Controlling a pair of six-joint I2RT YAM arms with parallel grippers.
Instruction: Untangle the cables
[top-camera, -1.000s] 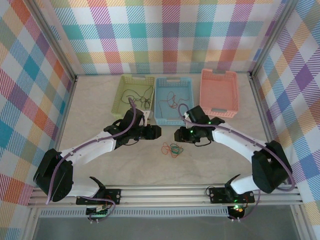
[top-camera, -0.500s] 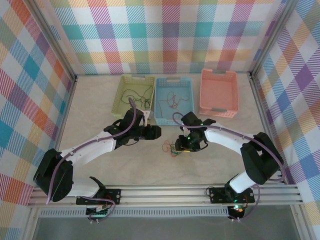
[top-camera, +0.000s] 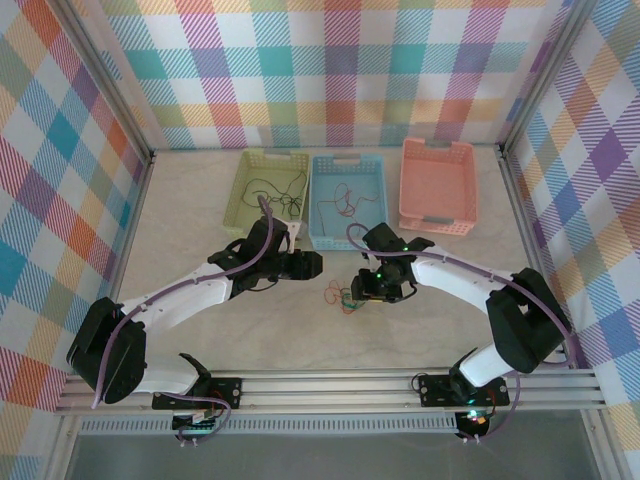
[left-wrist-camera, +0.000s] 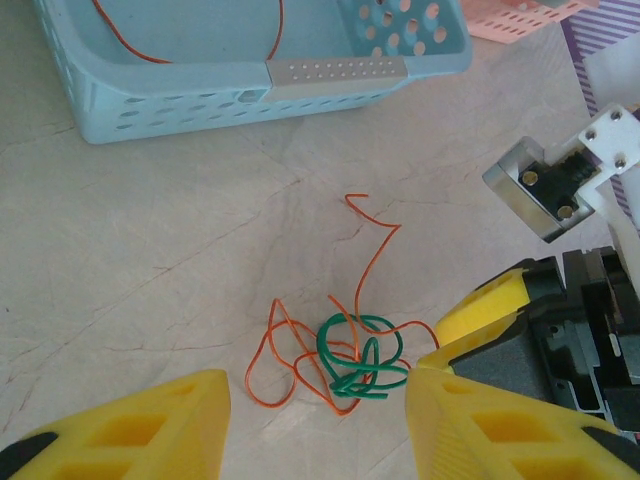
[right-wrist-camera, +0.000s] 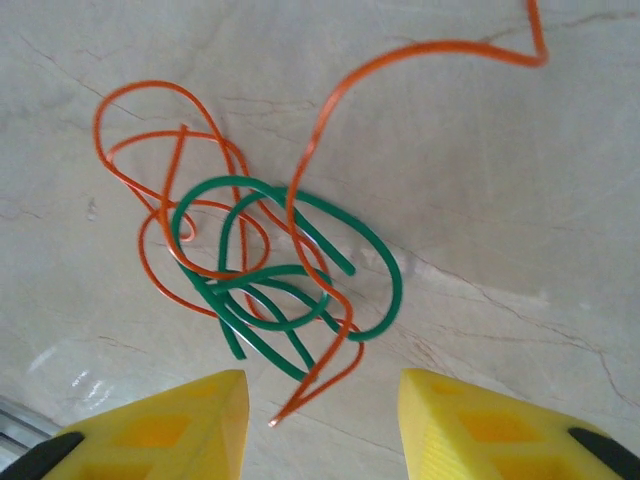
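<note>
**Cables (top-camera: 340, 296) knotted on the table (top-camera: 200, 220)**

Top view: the left gripper (top-camera: 312, 264) sits at the knot's 10 o'clock, the right gripper (top-camera: 358, 293) just at its 3 o'clock.

Left wrist: fingers (left-wrist-camera: 150, 420) apart, empty; tangle at 12 o'clock.

Right wrist: fingers (right-wrist-camera: 170, 420) apart, empty; tangle at 12 o'clock.
</note>
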